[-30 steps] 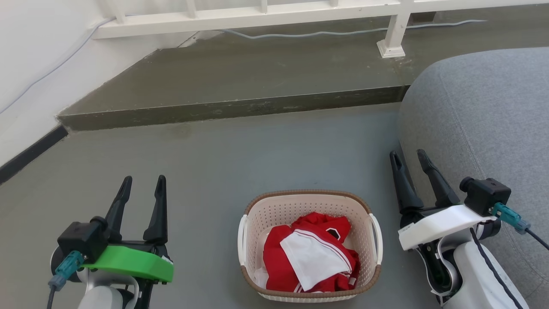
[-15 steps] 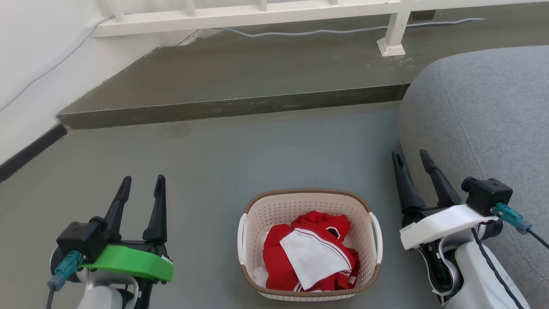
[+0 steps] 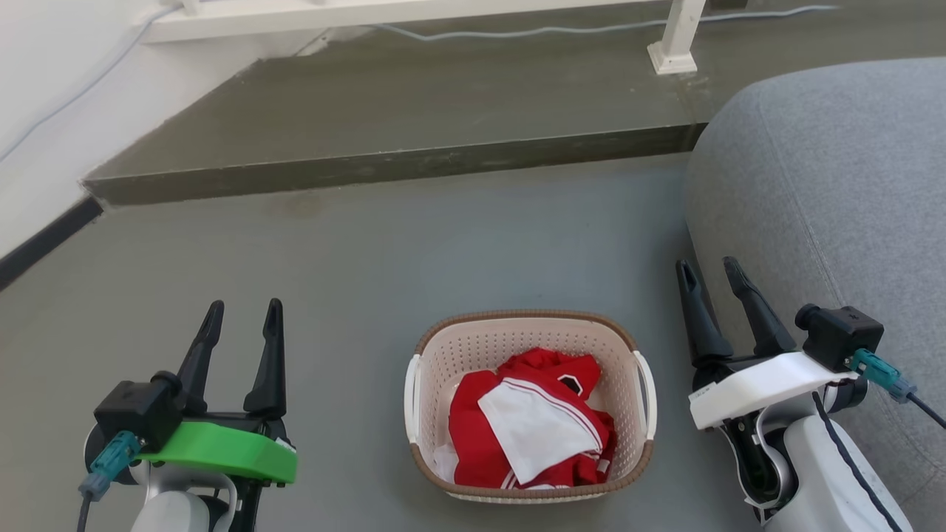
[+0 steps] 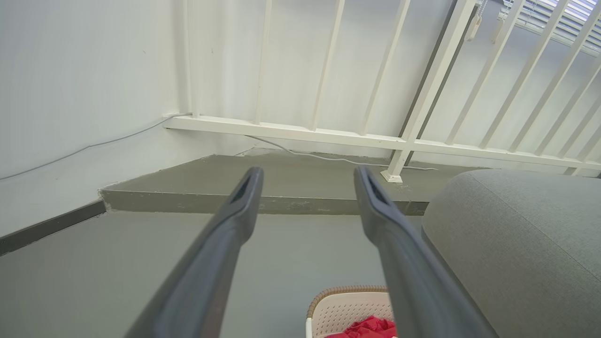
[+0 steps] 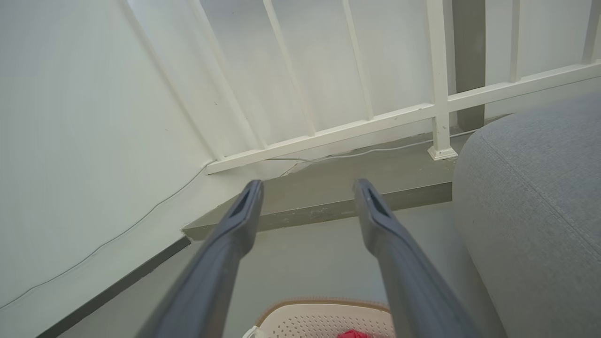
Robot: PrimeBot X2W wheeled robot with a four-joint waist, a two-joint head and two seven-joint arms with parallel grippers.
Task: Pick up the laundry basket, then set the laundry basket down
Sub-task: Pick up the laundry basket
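Observation:
The laundry basket stands on the grey floor low in the head view, cream and perforated with a brown rim and white side handles, holding red and white clothes. My left gripper is open to the basket's left, apart from it. To the basket's right my right gripper is open and empty, beside the grey sofa. A corner of the basket sits at the bottom of the left wrist view, below the left gripper. The basket's far rim shows at the bottom of the right wrist view.
A raised concrete step crosses the floor ahead, with a white railing post and a cable on it. A grey sofa fills the right side. A white wall with dark skirting runs along the left.
The whole head picture has shifted up a little, so the camera has tilted down. Both grippers stay open in about the same places beside the basket.

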